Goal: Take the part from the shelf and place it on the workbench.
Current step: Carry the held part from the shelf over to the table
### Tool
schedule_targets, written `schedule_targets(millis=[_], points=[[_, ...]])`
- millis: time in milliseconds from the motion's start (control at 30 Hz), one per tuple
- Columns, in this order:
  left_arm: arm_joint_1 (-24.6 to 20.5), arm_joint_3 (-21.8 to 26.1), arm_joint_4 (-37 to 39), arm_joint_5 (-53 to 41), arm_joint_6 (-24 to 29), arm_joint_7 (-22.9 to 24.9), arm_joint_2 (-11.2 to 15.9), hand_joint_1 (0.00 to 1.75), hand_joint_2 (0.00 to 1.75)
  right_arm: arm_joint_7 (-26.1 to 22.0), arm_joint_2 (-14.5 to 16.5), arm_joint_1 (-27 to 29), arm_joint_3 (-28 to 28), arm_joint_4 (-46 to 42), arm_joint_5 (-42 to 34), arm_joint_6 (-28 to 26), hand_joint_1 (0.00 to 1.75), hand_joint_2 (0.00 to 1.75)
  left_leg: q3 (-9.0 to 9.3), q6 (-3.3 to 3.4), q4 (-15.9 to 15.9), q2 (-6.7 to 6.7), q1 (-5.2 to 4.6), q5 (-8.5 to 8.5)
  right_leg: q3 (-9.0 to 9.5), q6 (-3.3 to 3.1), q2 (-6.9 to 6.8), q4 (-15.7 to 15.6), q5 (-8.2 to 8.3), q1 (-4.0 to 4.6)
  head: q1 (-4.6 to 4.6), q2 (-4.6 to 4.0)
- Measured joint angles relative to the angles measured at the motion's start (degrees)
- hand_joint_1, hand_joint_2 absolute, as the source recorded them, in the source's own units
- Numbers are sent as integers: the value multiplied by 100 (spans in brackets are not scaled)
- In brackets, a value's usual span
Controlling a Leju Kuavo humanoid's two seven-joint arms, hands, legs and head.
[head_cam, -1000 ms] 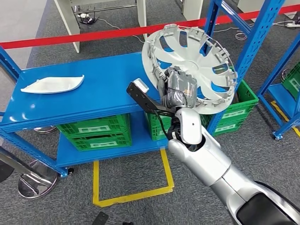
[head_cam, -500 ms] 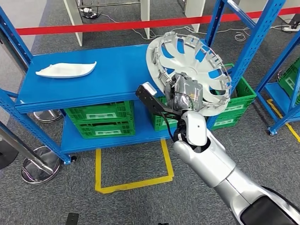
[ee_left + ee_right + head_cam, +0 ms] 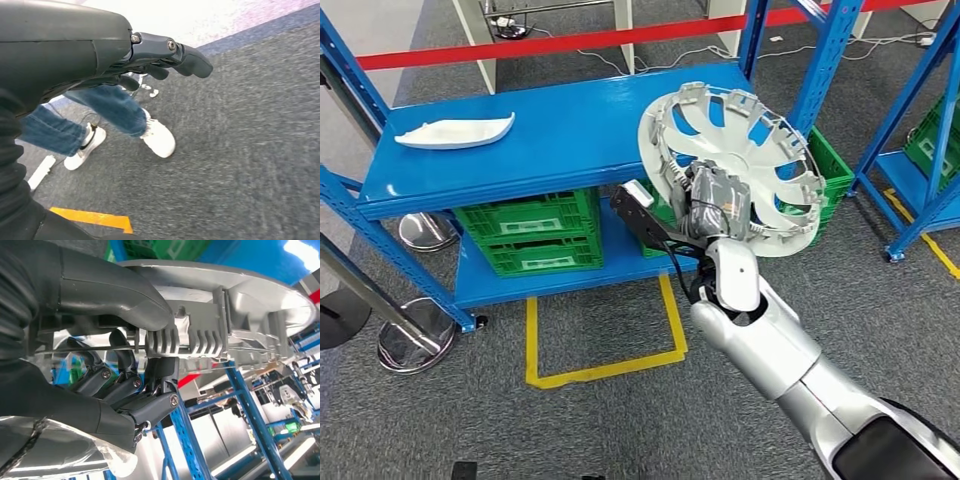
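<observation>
Here the right hand is gripping the round silver plastic wheel cover by its rim, holding it tilted in the air just in front of the blue metal shelf. It is looking light but broad and somewhat flexible, with thin clips that could snap; the stiffer rim seems the safest hold. The left hand is hanging empty, fingers loosely extended.
</observation>
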Motion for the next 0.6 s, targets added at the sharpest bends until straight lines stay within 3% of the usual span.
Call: schedule_targets(millis=[33, 100, 167, 200, 267, 300, 367, 433, 467, 500, 533, 567, 600], points=[[-11, -17, 17, 2, 0, 41, -1, 0, 175, 0, 0, -1, 3, 4, -5, -2, 175, 175, 129, 9, -20, 0, 0, 118, -94, 10, 0, 22, 55, 4, -2, 0], [-27, -54, 60, -24, 0, 134, -2, 0, 175, 0, 1, -3, 3, 6, -17, -6, 175, 175, 617, 59, -594, -6, -3, 353, -247, 38, 2, 63, 156, 9, -2, 0], [-40, -89, 92, -62, 0, 203, -5, 0, 175, 0, 3, -13, -1, 7, -29, -7, 175, 175, 1065, 119, -1295, -22, -25, 318, -332, 85, 2, 77, 260, 19, 4, 0], [-47, -104, 108, -73, 0, 223, -8, 0, 175, 0, 6, -20, 0, 8, -33, -7, 175, 175, 1153, 143, -1476, -29, -41, 265, -355, 115, -1, 68, 316, 17, 3, 0], [-54, -132, 142, -88, -1, 247, -17, 0, 175, 0, 10, -35, 2, 13, -38, -6, 175, 175, 1127, 202, -1550, -29, -51, 329, -388, 186, -2, 33, 416, 9, 1, 0], [-57, -142, 155, -91, -4, 258, -22, 0, 175, 0, 11, -45, 1, 20, -45, -5, 175, 175, 1085, 238, -1565, -21, -43, 391, -422, 219, 5, 47, 377, 4, 2, 0], [-61, -155, 171, -92, -31, 275, -30, 0, 175, 0, 11, -84, -21, 49, -110, 7, 175, 175, 952, 319, -1595, -2, -18, 537, -574, 276, 23, 363, -18, -2, 20, 0], [-63, -157, 175, -72, -145, 242, -32, 0, 175, 0, 17, -151, -60, 113, -263, 65, 175, 175, 775, 360, -1594, 1, -21, 665, -783, 313, 32, 1093, -553, -12, 38, 0], [-61, -156, 178, -50, -248, 198, -34, 0, 175, 0, 22, -192, -81, 160, -376, 129, 175, 175, 686, 362, -1593, 0, -22, 727, -853, 325, 33, 1459, -666, -14, 37, 0], [-59, -156, 182, -20, -366, 143, -35, 0, 175, 0, 31, -234, -105, 218, -517, 225, 175, 175, 599, 358, -1591, 0, -23, 794, -863, 331, 33, 1699, -635, -14, 38, 0], [-57, -155, 188, 10, -472, 92, -35, 0, 175, 0, 41, -278, -138, 278, -671, 337, 175, 175, 516, 348, -1588, 0, -24, 859, -788, 328, 33, 1759, -499, -14, 39, 0], [-56, -153, 195, 41, -553, 55, -35, 0, 175, 0, 52, -324, -181, 337, -829, 455, 175, 175, 439, 335, -1585, -1, -24, 921, -606, 315, 32, 1610, -330, -13, 38, 0], [-55, -152, 200, 65, -603, 32, -35, 0, 175, 0, 67, -369, -231, 390, -962, 554, 175, 175, 376, 317, -1577, -2, -25, 977, -320, 289, 29, 1268, -223, -10, 39, 0]])
